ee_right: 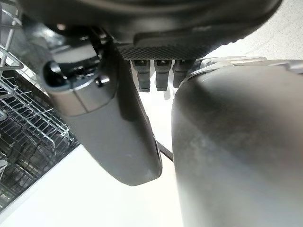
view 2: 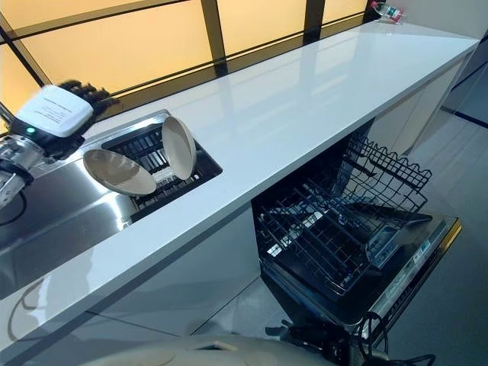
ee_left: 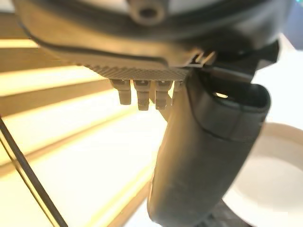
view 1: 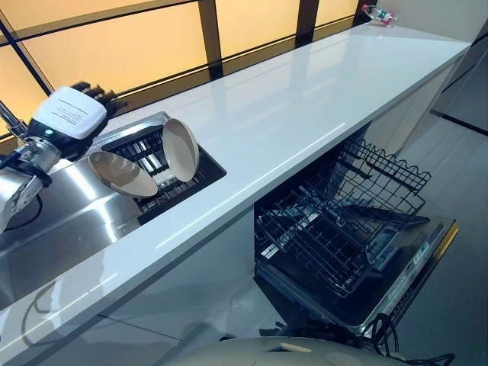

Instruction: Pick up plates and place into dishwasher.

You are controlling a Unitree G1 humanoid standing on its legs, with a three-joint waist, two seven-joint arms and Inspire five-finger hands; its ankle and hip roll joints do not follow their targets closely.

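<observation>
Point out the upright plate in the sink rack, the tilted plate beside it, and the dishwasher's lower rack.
upright plate (view 1: pixel 181 149), left eye view, centre of its face.
tilted plate (view 1: pixel 122 174), left eye view, middle of its face.
dishwasher lower rack (view 1: pixel 320 240), left eye view, wire grid.

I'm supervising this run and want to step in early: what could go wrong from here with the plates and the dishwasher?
1. The two plates lean tilted in the sink rack, close together; taking one may knock the other over.
2. The left hand hovers behind the rack, holding nothing, so a rushed grasp could slip.
3. The open dishwasher sits well to the right, below the countertop: a carried plate might clip the edge.
</observation>
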